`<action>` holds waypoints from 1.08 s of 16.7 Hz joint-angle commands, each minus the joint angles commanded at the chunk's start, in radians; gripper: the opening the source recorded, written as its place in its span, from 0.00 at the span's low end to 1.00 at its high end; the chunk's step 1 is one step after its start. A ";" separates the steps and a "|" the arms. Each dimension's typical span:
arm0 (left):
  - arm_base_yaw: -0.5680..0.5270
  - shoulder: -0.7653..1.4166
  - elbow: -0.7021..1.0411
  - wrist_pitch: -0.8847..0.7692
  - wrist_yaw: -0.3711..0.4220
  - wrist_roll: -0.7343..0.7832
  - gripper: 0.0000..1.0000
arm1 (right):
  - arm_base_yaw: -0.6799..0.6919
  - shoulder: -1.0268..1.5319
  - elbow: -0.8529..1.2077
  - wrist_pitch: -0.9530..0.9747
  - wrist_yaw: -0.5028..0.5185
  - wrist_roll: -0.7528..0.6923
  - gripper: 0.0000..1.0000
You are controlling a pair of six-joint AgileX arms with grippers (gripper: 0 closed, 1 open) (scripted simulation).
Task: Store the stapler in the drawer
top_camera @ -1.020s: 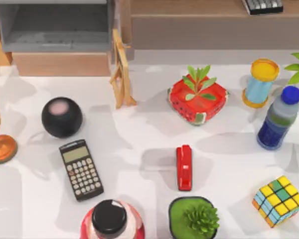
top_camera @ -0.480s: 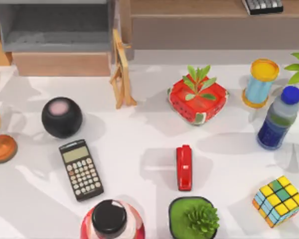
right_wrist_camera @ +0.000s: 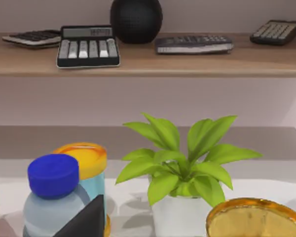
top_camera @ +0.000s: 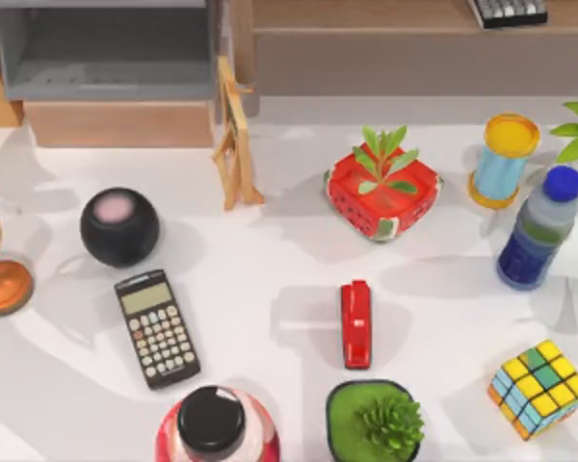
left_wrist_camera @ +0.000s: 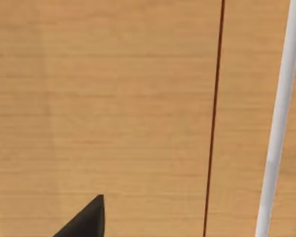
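The red stapler (top_camera: 355, 323) lies flat on the white table, right of centre, lengthwise toward the back. The drawer (top_camera: 120, 123) stands pulled open at the back left, its grey interior bare behind the tan front panel. In the left wrist view a dark tip of my left gripper (left_wrist_camera: 86, 222) sits close against a light wooden surface. A dark tip of my right gripper (right_wrist_camera: 89, 219) appears in the right wrist view, in front of a blue-capped bottle (right_wrist_camera: 52, 197).
Around the stapler stand a watermelon pot (top_camera: 381, 192) behind it and a green succulent pot (top_camera: 374, 422) in front. A black calculator (top_camera: 157, 328), black ball (top_camera: 119, 226) and wooden stand (top_camera: 235, 135) lie between stapler and drawer. A cube (top_camera: 539, 387) sits at the right.
Shadows on the table's left side have shifted. No object on the table has moved.
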 joint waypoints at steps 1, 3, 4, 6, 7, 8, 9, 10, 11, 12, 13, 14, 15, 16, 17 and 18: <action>0.000 0.001 0.004 -0.001 -0.001 0.000 1.00 | 0.000 0.000 0.000 0.000 0.000 0.000 1.00; -0.004 0.013 0.032 -0.013 -0.007 0.001 1.00 | 0.000 0.000 0.000 0.000 0.000 0.000 1.00; -0.007 0.023 0.052 -0.023 -0.011 0.001 1.00 | 0.000 0.000 0.000 0.000 0.000 0.000 1.00; -0.015 0.043 0.093 -0.044 -0.018 0.001 1.00 | 0.000 0.000 0.000 0.000 0.000 0.000 1.00; -0.018 0.050 0.109 -0.052 -0.021 0.001 1.00 | 0.000 0.000 0.000 0.000 0.000 0.000 1.00; -0.020 0.055 0.118 -0.057 -0.023 0.001 1.00 | 0.000 0.000 0.000 0.000 0.000 0.000 1.00; -0.020 0.055 0.119 -0.058 -0.023 0.001 1.00 | 0.000 0.000 0.000 0.000 0.000 0.000 1.00; -0.020 0.055 0.119 -0.058 -0.023 0.001 1.00 | 0.000 0.000 0.000 0.000 0.000 0.000 1.00; -0.020 0.055 0.119 -0.058 -0.023 0.001 1.00 | 0.000 0.000 0.000 0.000 0.000 0.000 1.00; -0.020 0.055 0.119 -0.058 -0.023 0.001 0.92 | 0.000 0.000 0.000 0.000 0.000 0.000 1.00; -0.020 0.055 0.119 -0.058 -0.023 0.001 0.85 | 0.000 0.000 0.000 0.000 0.000 0.000 1.00; -0.020 0.055 0.119 -0.058 -0.023 0.001 0.77 | 0.000 0.000 0.000 0.000 0.000 0.000 1.00; -0.020 0.055 0.119 -0.058 -0.023 0.001 0.70 | 0.000 0.000 0.000 0.000 0.000 0.000 1.00; -0.020 0.055 0.119 -0.058 -0.023 0.001 0.62 | 0.000 0.000 0.000 0.000 0.000 0.000 1.00; -0.020 0.055 0.119 -0.058 -0.023 0.001 0.55 | 0.000 0.000 0.000 0.000 0.000 0.000 1.00; -0.020 0.055 0.119 -0.058 -0.023 0.001 0.47 | 0.000 0.000 0.000 0.000 0.000 0.000 1.00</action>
